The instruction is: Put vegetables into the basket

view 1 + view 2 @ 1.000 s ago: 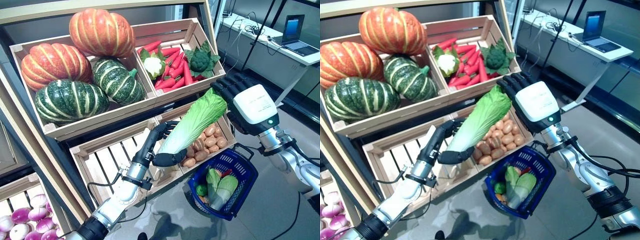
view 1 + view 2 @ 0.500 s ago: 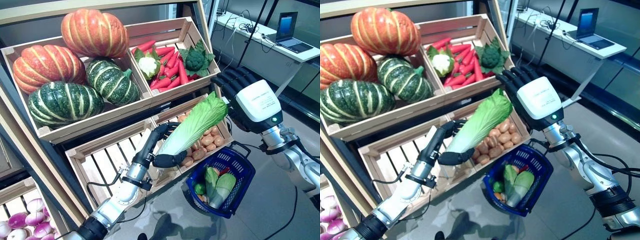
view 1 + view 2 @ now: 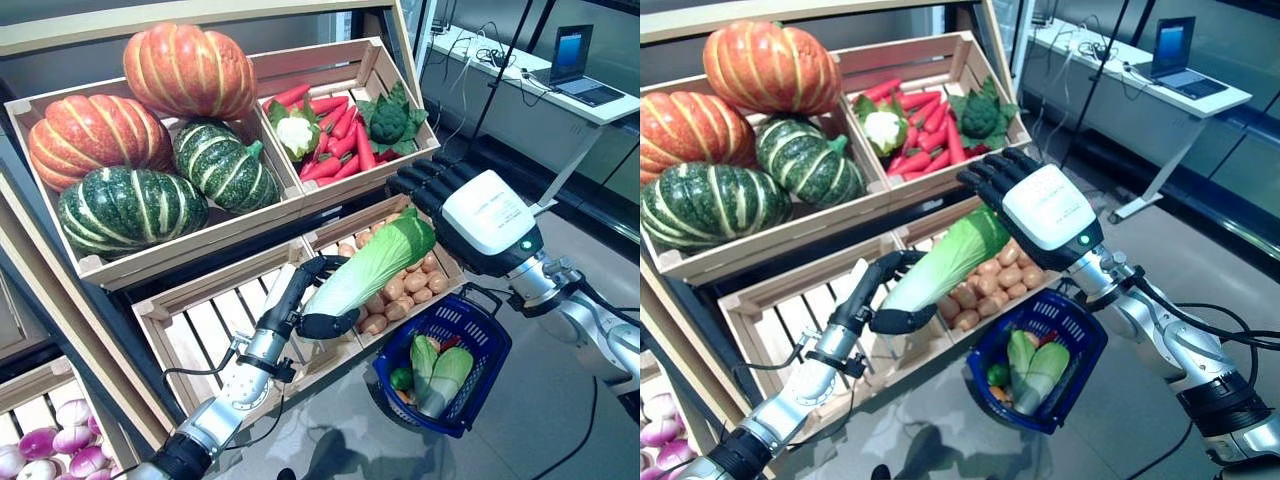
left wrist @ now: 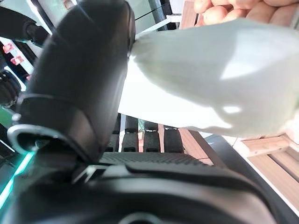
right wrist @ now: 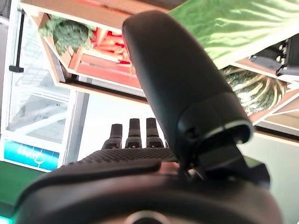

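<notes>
My left hand (image 3: 312, 300) is shut on the pale stem end of a long green and white cabbage (image 3: 375, 265) and holds it slanted in front of the stand's lower crates. In the left wrist view the thumb (image 4: 79, 79) presses on the white stem (image 4: 210, 79). My right hand (image 3: 470, 215) is open, with straight fingers just above the cabbage's leafy end; its wrist view shows the green leaf (image 5: 233, 23) past the thumb (image 5: 182, 84). The blue basket (image 3: 478, 398) stands on the floor below the right hand and holds leafy green and white vegetables (image 3: 440, 370) and a small round green one (image 3: 402, 378).
The wooden stand (image 3: 200, 250) with its tilted crates rises right behind both hands. A slatted lower crate (image 3: 215, 320) lies beside the left arm. A white desk (image 3: 540, 95) with a laptop stands at the back right. Grey floor lies to the basket's right.
My right hand has moved left, close over the cabbage's leafy end. The left hand has lowered the cabbage a little and tilted it flatter. The basket has stayed put.
</notes>
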